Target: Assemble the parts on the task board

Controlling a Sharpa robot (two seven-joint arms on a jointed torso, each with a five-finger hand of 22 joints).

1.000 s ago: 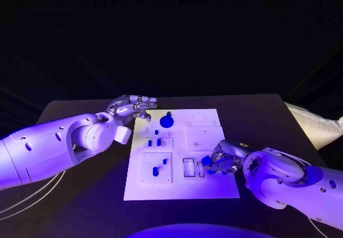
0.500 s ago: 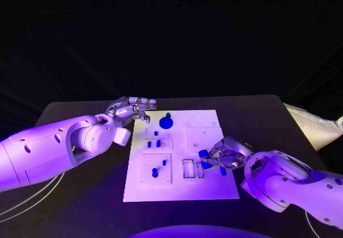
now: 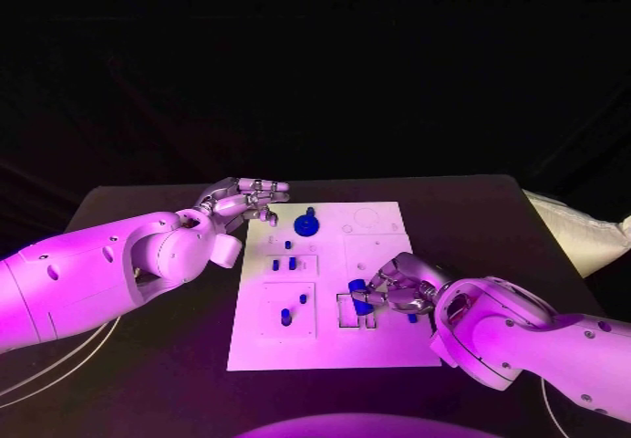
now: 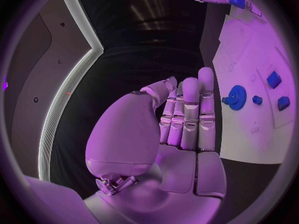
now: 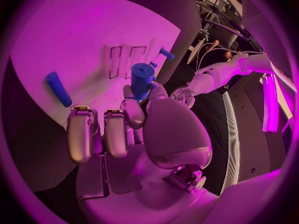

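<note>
My right hand (image 3: 395, 287) sat over the lower right part of the task board (image 3: 381, 342), low and right of centre in the head frame; its thumb and a finger pinched a blue cylindrical part (image 5: 141, 79), seen in the right wrist view standing up above the fingertips (image 5: 129, 93), the other fingers (image 5: 79, 132) curled in toward the palm and apart from it; in the head frame that part (image 3: 357, 294) showed just above the two narrow rectangular slots (image 3: 355, 313) of the board; a second blue peg (image 5: 59, 88) lay loose on the white plate near those fingers, not touching them. My left hand (image 3: 243, 198) hung over the black table (image 3: 145, 205) just beside the board's upper left corner, left of centre in the head frame; its fingers (image 4: 190, 112) were straight and side by side, holding nothing; the thumb stood clear of them. A blue gear (image 3: 306, 222) stood on the board's upper left area, near the left fingertips; small blue pieces (image 3: 283, 265) stood in the left column of the board below it.
</note>
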